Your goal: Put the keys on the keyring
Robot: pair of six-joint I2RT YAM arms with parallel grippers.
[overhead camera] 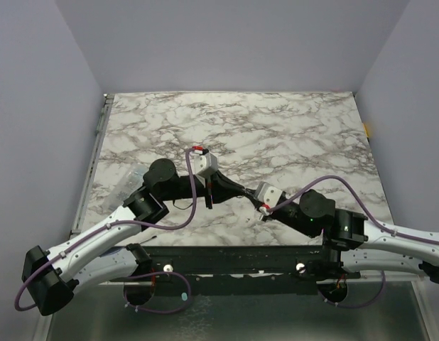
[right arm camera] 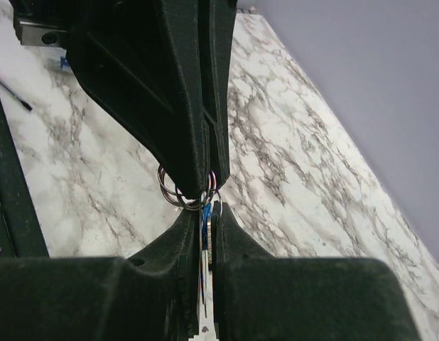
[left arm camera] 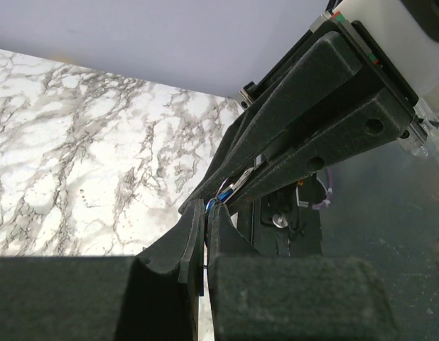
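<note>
Right gripper (right arm camera: 205, 222) and left gripper (right arm camera: 207, 183) meet tip to tip, each clenched on its part.

Nearest the right wrist camera, the right fingers pinch the blue-headed key (right arm camera: 204, 270) edge-on. Just above, at 12 o'clock, the left fingers are clamped on the thin wire keyring (right arm camera: 171, 192), whose loops bulge out at their 9 o'clock side. Both parts hang over the marble table (overhead camera: 276, 128), towards its 6 o'clock edge. The likely risks: such a thin pinch lets the key twist or slip and drop, the ring could rotate in the grip so its gap turns away, and the crowded tips could jam. No writing is readable; the clear packet (overhead camera: 127, 181) at 9 o'clock is too small to read.
</note>
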